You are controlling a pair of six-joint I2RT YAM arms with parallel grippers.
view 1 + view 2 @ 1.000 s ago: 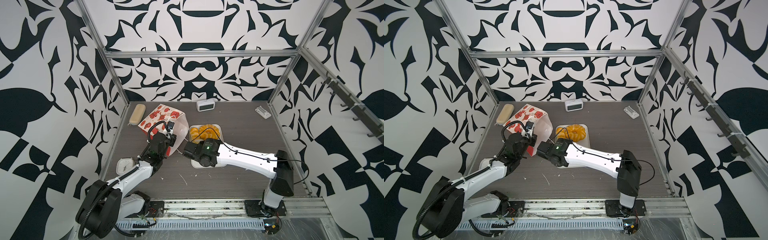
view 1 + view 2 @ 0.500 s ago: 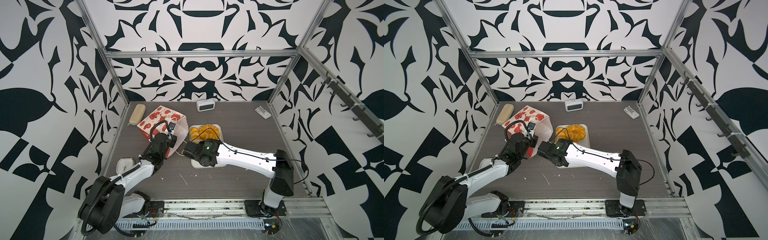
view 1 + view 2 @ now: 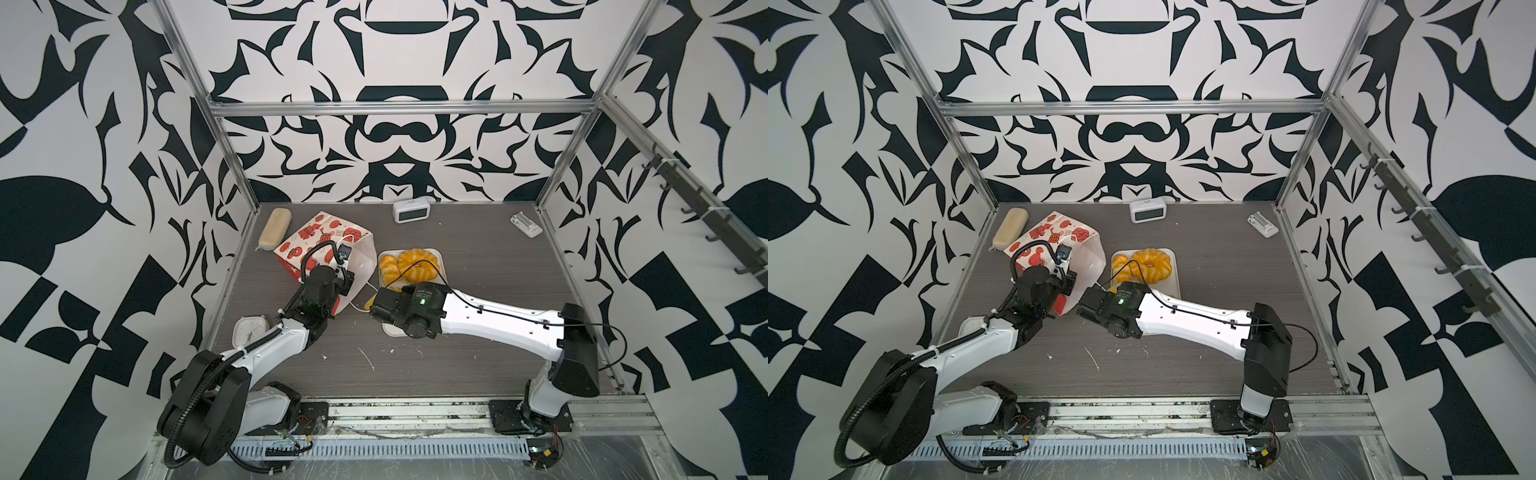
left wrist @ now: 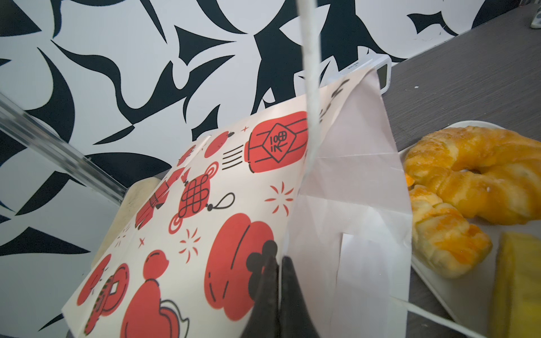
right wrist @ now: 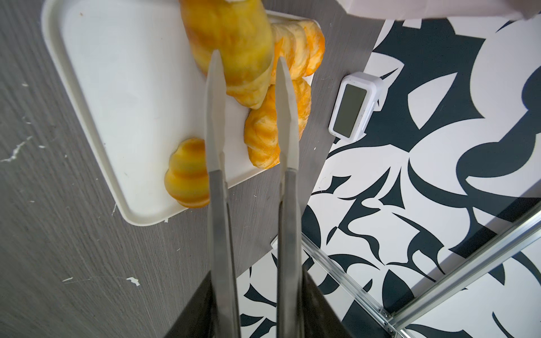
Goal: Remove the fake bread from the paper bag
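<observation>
Unloading looks nearly done. In both top views the left tool point(image 3: 347, 284) pinches the rim of the paper bag point(image 3: 320, 245), which is tilted on the tabletop point(image 3: 498, 291). Fake bread point(image 3: 415, 266) lies on the tray point(image 3: 392, 329) beside it. In the left wrist view the jaws are together on paper. In the right wrist view the right tool point(image 5: 247, 64) clamps a yellow roll point(image 5: 234, 35) above the tray. The next move: lower it and let go.

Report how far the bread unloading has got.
Done: a ring loaf, croissant and swirl bun lie on the white tray. In hand: the right pincer grips a yellowish pastry over the tray; the left pincer clamps the paper bag. Left: set it down; the bag's inside is hidden.
</observation>
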